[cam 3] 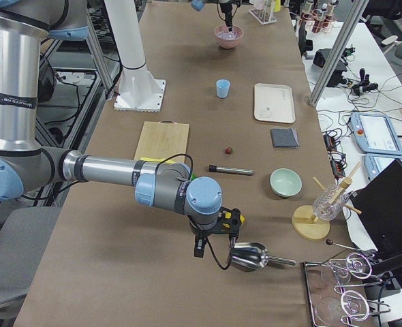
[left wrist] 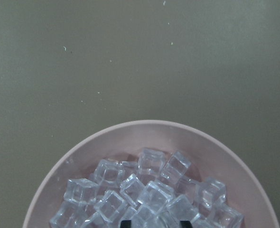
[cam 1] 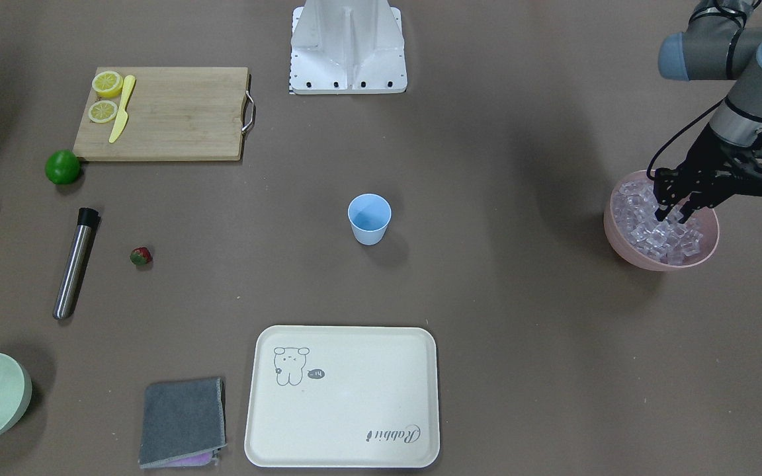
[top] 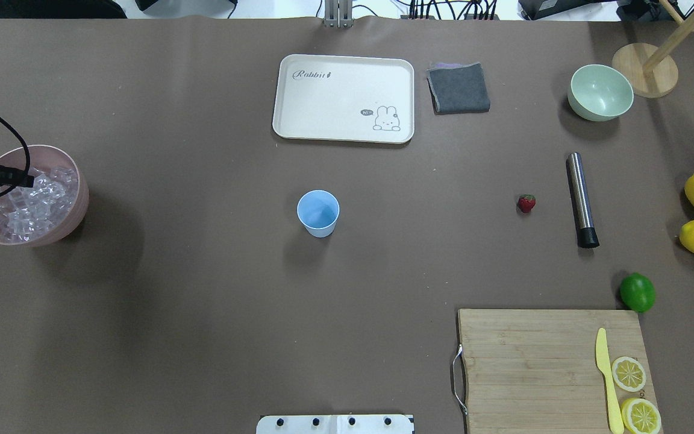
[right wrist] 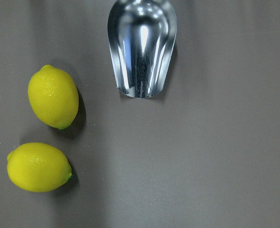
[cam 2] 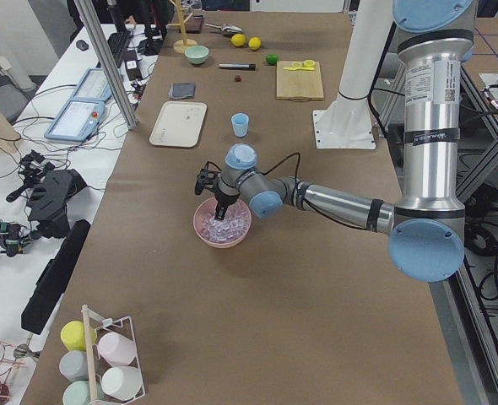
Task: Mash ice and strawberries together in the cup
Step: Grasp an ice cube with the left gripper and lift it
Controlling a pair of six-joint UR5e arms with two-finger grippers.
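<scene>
Ice, in the form of small clear glassy cubes (cam 1: 665, 235), fills the round pink plastic bowl (cam 1: 622, 246) at the right edge of the front-facing view. The left gripper (cam 1: 675, 213) stands with its black tips down among these cubes. Its jaws are partly closed, stopped by something, and the left wrist view shows cubes lying between them. I judge that a cube is already clamped, although the tips are mostly cut off at the bottom of that frame.

The small light-blue plastic cup (cam 1: 369, 218) stands upright and looks empty in the middle of the front-facing view. It is well apart from the bowl and almost straight to the left of it. The coming move, as I judge it, is to lift the cube and carry it sideways to the cup's open mouth. The left arm is clearly the nearer one for this.

The small red strawberry with a green top (cam 1: 141, 256) lies on the brown table (cam 1: 487, 297) at the left of this frame, beyond the cup, near a steel rod with a black end (cam 1: 75, 262). That is the right arm's side. The right gripper (cam 3: 214, 242) shows only in the exterior right view, low in the frame, over a shiny metal scoop (right wrist: 141, 47) beside two yellow lemons (right wrist: 53, 96). It is released.
</scene>
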